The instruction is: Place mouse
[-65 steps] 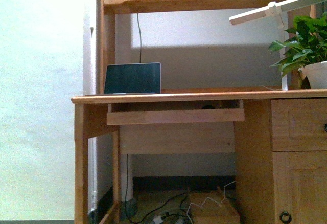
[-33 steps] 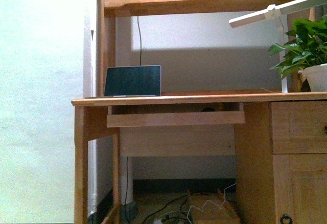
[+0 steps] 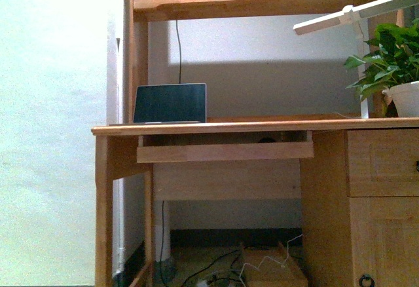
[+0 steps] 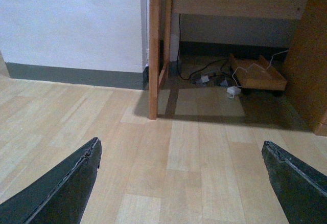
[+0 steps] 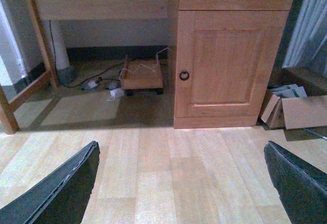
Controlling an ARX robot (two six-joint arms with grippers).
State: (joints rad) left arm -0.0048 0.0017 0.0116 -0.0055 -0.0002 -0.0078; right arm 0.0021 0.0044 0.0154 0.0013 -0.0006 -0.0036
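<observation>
In the front view a small dark domed shape (image 3: 265, 139) shows in the gap between the desk top (image 3: 222, 128) and the pull-out tray (image 3: 224, 151). It looks like the mouse, but most of it is hidden. Neither arm shows in the front view. My left gripper (image 4: 180, 143) hangs open over bare wood floor, short of the desk's left leg (image 4: 153, 50). My right gripper (image 5: 181, 144) is also open over the floor, facing the desk's cabinet door (image 5: 225, 60). Nothing lies between either pair of fingers.
A laptop (image 3: 170, 103) stands open at the desk's back left. A potted plant (image 3: 396, 71) and a white lamp arm (image 3: 353, 13) are at the right. Cables and a low wooden trolley (image 5: 144, 74) lie under the desk. Cardboard boxes (image 5: 296, 109) sit right of the cabinet.
The front view shifted a little, so the desk sits slightly lower in the picture than a second ago. Nothing on the desk has moved.
</observation>
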